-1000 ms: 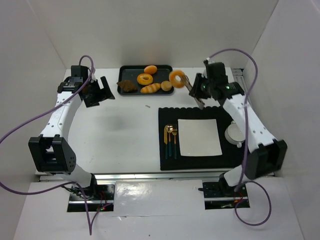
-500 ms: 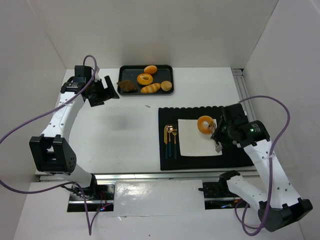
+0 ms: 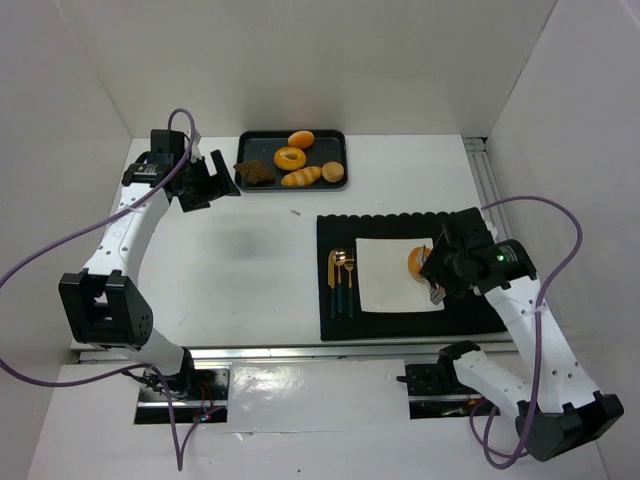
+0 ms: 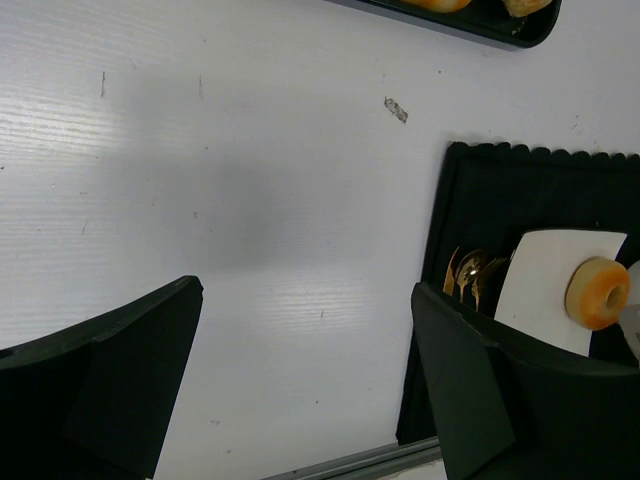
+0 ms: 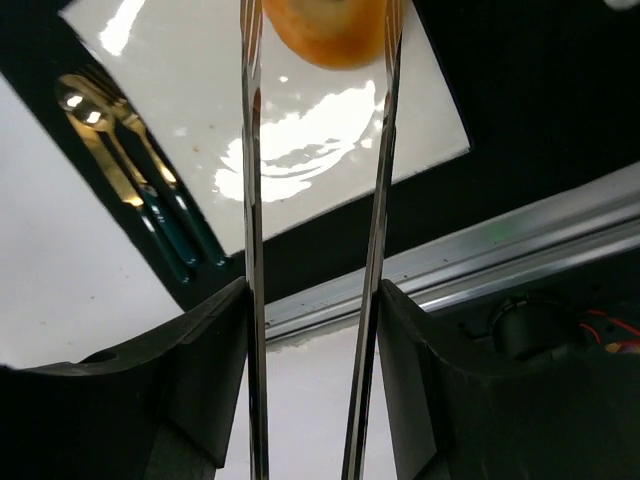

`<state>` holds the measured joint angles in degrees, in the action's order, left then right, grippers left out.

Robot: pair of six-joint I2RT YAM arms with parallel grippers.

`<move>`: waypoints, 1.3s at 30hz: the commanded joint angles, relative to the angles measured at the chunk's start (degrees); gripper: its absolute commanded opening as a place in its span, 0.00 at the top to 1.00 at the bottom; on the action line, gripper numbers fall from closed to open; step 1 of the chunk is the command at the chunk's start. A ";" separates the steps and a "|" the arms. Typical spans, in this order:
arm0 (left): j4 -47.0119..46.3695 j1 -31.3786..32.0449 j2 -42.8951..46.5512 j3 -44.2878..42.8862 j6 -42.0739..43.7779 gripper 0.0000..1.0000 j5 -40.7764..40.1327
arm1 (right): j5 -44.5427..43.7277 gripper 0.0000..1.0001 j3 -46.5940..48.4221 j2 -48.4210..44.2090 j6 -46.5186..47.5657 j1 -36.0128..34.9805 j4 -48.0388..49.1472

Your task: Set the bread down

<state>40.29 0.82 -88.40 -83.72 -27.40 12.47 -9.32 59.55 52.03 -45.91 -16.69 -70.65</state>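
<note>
A ring-shaped bread point(image 3: 417, 262) sits over the right part of the white square plate point(image 3: 385, 280) on the black mat point(image 3: 335, 232). My right gripper point(image 3: 446, 272) is part open, holding metal tongs point(image 5: 250, 200). The bread point(image 5: 325, 30) lies between the tong tips, which stand spread to its width, and I cannot tell whether it rests on the plate point(image 5: 300, 160). My left gripper point(image 3: 205, 183) hangs open and empty over the bare table at the back left. Its wrist view also shows the bread point(image 4: 598, 292) on the plate point(image 4: 545, 280).
A black tray point(image 3: 340, 150) at the back holds several more breads, among them a ring point(image 3: 290, 158) and a dark one point(image 3: 257, 172). A gold spoon and fork point(image 3: 342, 280) lie on the mat left of the plate. A metal rail point(image 5: 480, 270) runs along the near table edge.
My right arm carried the ring bread from beside the tray to the plate, then lowered it toward the plate's right side. The tongs now stand wider. The left arm barely moved.
</note>
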 commanded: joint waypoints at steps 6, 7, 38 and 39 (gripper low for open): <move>-0.65 0.06 -0.02 -2.76 -0.90 0.01 0.10 | -0.97 0.42 14.98 5.62 7.23 0.08 1.74; -0.65 0.06 -0.02 -2.76 -0.90 0.01 0.10 | -0.96 0.42 14.98 5.63 8.20 0.08 4.53; -2.41 0.06 1.21 -0.48 -1.25 0.01 -7.20 | 25.66 0.45 81.16 90.52 17.08 -1.95 45.07; -2.41 0.06 1.21 -0.48 -1.25 0.01 -7.20 | 26.28 0.45 81.16 91.14 17.08 -1.95 45.77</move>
<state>39.38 0.84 -89.06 -84.09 -28.75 6.22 13.91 138.82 142.41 -27.66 -18.85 -32.64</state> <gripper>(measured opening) 0.992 0.554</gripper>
